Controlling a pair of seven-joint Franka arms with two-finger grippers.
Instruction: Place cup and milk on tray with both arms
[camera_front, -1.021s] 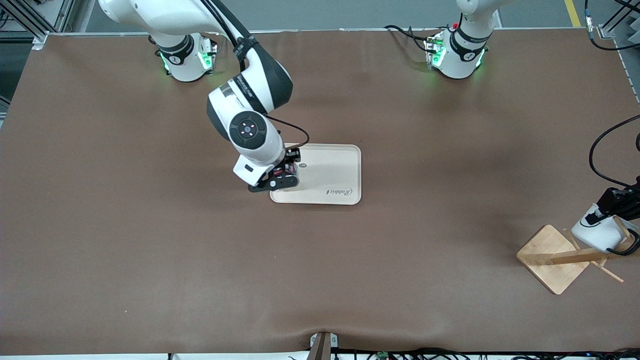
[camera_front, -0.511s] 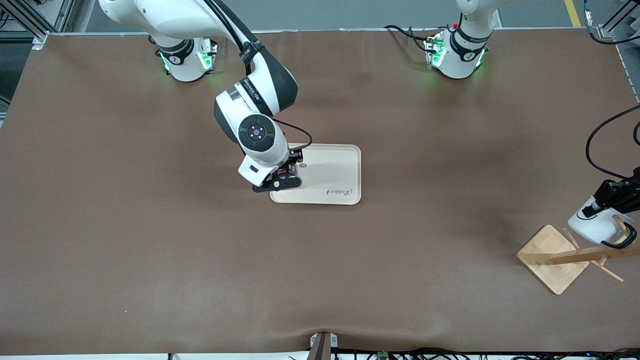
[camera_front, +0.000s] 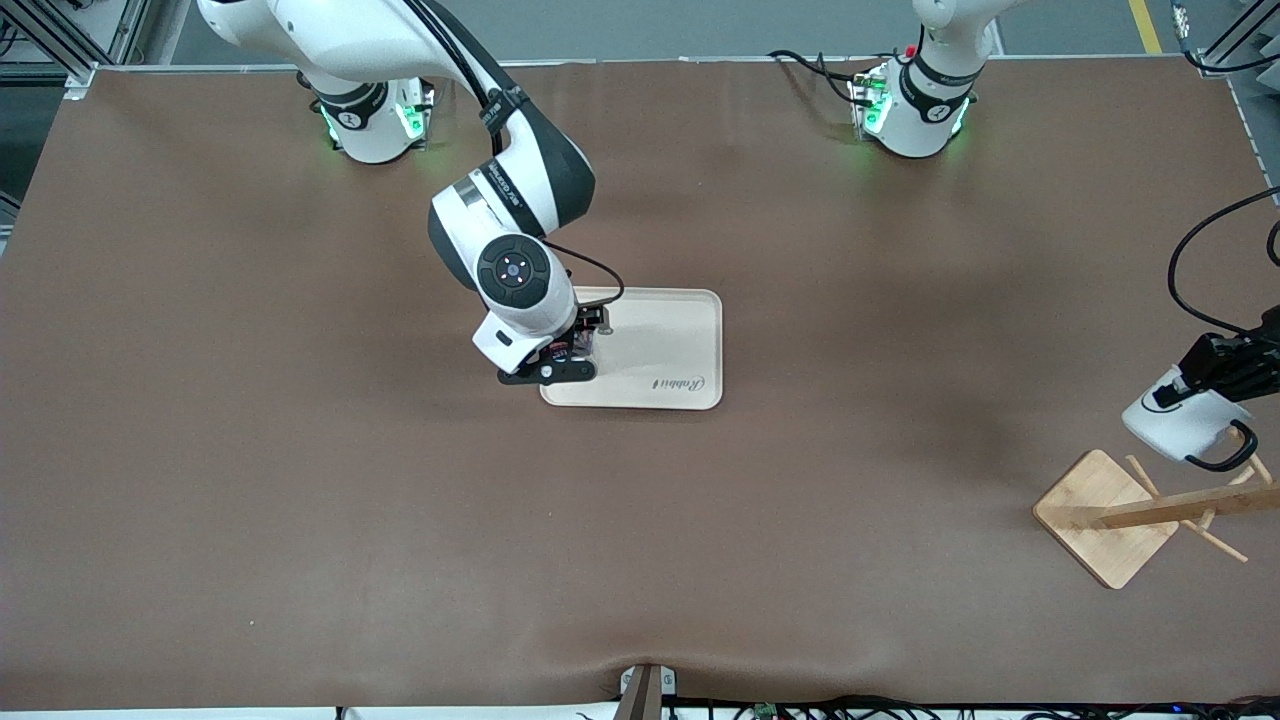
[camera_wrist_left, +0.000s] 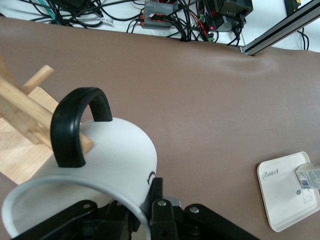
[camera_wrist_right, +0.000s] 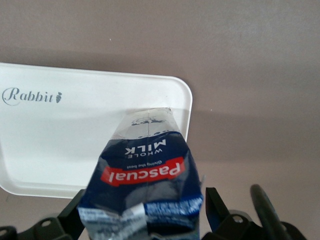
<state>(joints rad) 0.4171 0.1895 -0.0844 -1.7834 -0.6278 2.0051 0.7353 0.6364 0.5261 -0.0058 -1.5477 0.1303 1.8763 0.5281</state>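
Note:
My right gripper (camera_front: 560, 352) is open around the milk (camera_wrist_right: 145, 175), a dark blue carton with a red label. The carton stands upright on the right arm's end of the cream tray (camera_front: 660, 350), and the carton's white-grey base is at the tray (camera_wrist_right: 60, 135) surface. My left gripper (camera_front: 1222, 366) is shut on the rim of the white cup (camera_front: 1178, 420). It holds the cup tilted in the air, over the table beside the bamboo rack. The black handle (camera_wrist_left: 75, 125) hangs close to a rack peg. The tray and milk also show small in the left wrist view (camera_wrist_left: 287, 195).
The bamboo rack (camera_front: 1105, 515), with a square base and a leaning post with pegs, stands at the left arm's end of the table, near the front camera. Black cables (camera_front: 1200, 290) hang by the left arm. The green-lit bases are along the table's top edge.
My left gripper has lifted the cup up off the rack peg and a little toward the table's middle. My right arm has lowered the milk slightly onto the tray.

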